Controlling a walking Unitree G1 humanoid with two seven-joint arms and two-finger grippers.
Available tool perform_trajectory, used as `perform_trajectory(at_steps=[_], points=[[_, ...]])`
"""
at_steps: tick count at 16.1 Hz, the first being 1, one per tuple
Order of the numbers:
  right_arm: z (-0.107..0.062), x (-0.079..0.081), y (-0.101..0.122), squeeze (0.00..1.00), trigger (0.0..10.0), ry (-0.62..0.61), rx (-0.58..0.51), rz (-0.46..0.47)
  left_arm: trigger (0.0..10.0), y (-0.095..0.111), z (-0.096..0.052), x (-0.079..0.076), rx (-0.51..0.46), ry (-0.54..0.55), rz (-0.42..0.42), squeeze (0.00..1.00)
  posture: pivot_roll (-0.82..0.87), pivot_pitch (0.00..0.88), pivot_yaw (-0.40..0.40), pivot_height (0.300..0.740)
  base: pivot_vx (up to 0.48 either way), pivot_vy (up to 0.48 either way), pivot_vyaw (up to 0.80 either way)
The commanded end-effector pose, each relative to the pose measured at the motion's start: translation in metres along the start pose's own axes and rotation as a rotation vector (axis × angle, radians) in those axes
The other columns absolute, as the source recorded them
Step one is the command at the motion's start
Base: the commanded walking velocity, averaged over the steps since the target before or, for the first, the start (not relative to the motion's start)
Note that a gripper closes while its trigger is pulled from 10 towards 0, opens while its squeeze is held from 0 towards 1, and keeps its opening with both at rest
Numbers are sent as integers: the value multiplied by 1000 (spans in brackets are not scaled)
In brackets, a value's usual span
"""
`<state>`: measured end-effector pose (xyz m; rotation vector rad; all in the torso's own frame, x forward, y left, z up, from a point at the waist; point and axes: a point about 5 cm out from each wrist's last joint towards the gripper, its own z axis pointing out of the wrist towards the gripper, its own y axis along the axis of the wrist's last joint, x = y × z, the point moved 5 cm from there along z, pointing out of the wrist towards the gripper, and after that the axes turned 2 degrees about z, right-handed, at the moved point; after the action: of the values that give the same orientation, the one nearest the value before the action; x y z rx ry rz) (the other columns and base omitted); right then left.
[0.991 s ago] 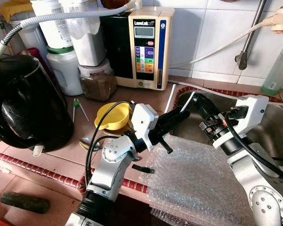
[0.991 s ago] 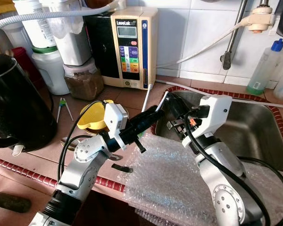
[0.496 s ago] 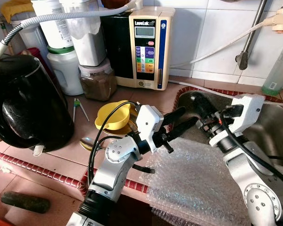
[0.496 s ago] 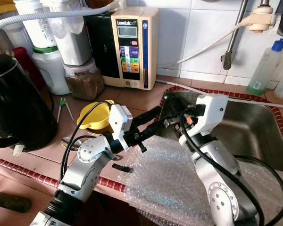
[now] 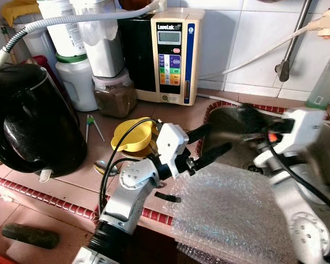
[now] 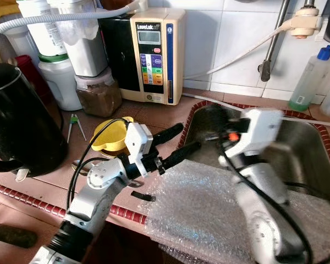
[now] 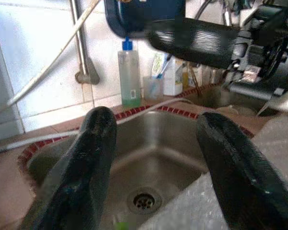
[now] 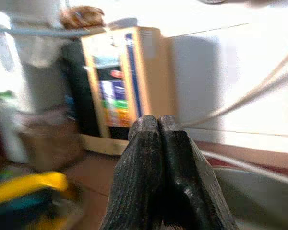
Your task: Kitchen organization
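I saw a bubble wrap sheet (image 5: 236, 212) draped over the table's (image 5: 71, 190) front edge beside the steel sink (image 6: 302, 148). My left end effector (image 5: 209, 144) hovered spread above the sheet's far left corner; my right end effector (image 8: 158, 143), blurred over the sink, was pressed together, empty.

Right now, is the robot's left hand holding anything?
No, the left hand is open, its two fingers spread apart over the sink with nothing between them.
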<state>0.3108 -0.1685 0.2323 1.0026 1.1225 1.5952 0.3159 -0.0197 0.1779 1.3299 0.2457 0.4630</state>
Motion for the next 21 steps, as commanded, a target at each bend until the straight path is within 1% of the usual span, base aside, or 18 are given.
perform_trajectory(at_steps=[1, 3, 4, 5, 6, 7, 8, 9, 12, 13, 15, 17, 19, 21], points=[[-6, -8, 0, 0, 0, -33, 4, -26, 10000, 5, -4, 7, 3, 8, 14, 1000, -61, 0, 86, 740, 0, 0, 0], [-17, -15, -5, 0, 0, -66, 30, -32, 10000, 3, -7, 13, 15, 30, 19, 1000, -63, 0, 88, 740, 0, 0, 0], [-21, -18, -8, 0, 0, -83, 45, -36, 10000, 2, -9, 14, 20, 33, 21, 1000, -65, 0, 87, 740, 0, 0, 0], [-27, -22, -13, 0, 588, -103, 65, -36, 10000, 1, -10, 15, 27, 35, 19, 1000, -66, 0, 89, 740, 0, 0, 0], [-31, -23, -16, 0, 588, -116, 77, -36, 10000, 0, -11, 16, 31, 35, 16, 1000, -66, 0, 88, 740, 0, 0, 0], [-39, -26, -22, 153, 9333, -140, 102, -40, 10000, -4, -14, 19, 50, 48, 29, 1000, -69, 0, 89, 740, 0, 0, 0], [-46, -30, -26, 1000, 10000, -178, 122, -37, 10000, -9, -17, 23, 76, 72, 41, 1000, -69, 0, 90, 740, 0, 0, 0], [-49, -31, -28, 1000, 10000, -189, 126, -30, 10000, -11, -18, 28, 94, 103, 64, 1000, -69, 0, 90, 740, 0, 0, 0], [-52, -26, -31, 1000, 10000, -193, 131, 2, 10000, -16, -19, 38, 124, 164, 85, 1000, -69, 0, 90, 740, 0, 0, 0], [-52, -22, -33, 1000, 10000, -188, 134, 19, 10000, -18, -20, 45, 141, 204, 113, 1000, -71, 0, 90, 740, 0, 0, 0], [-53, -12, -39, 1000, 10000, -186, 148, 81, 10000, -21, -22, 57, 165, 276, 129, 1000, -71, 0, 92, 740, 0, 0, 0], [-56, -3, -48, 1000, 10000, -180, 174, 120, 10000, -24, -24, 68, 195, 337, 150, 1000, -71, 0, 93, 740, 0, 0, 0], [-58, 7, -55, 1000, 10000, -161, 199, 141, 10000, -24, -26, 75, 203, 386, 157, 1000, -72, 0, 93, 740, 0, 0, 0], [-59, 17, -60, 1000, 10000, -140, 222, 139, 10000, -24, -28, 83, 203, 432, 154, 1000, -76, 0, 94, 740, 0, 0, 0]])
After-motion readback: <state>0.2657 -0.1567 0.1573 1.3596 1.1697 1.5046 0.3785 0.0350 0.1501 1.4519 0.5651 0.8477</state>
